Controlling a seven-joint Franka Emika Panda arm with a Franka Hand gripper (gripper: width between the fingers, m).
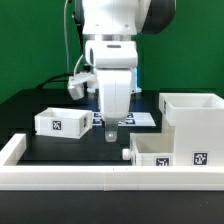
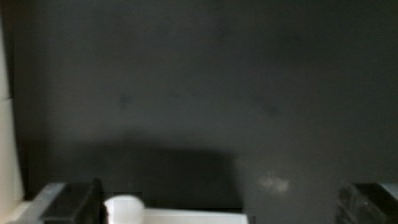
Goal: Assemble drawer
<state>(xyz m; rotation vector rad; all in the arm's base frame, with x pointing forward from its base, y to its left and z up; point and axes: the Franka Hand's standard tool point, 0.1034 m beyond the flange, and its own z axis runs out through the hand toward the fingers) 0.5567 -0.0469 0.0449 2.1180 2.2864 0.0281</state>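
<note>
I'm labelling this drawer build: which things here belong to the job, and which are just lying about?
Job: cube housing; tray at the exterior view's left; tray at the left side of the housing; gripper, open.
Just there: marker board; white rail; black table.

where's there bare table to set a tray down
Bare table lies between the left tray and the front rail, running across to under the gripper. It is crowded on the exterior view's right, where the housing and second tray sit close together.
</note>
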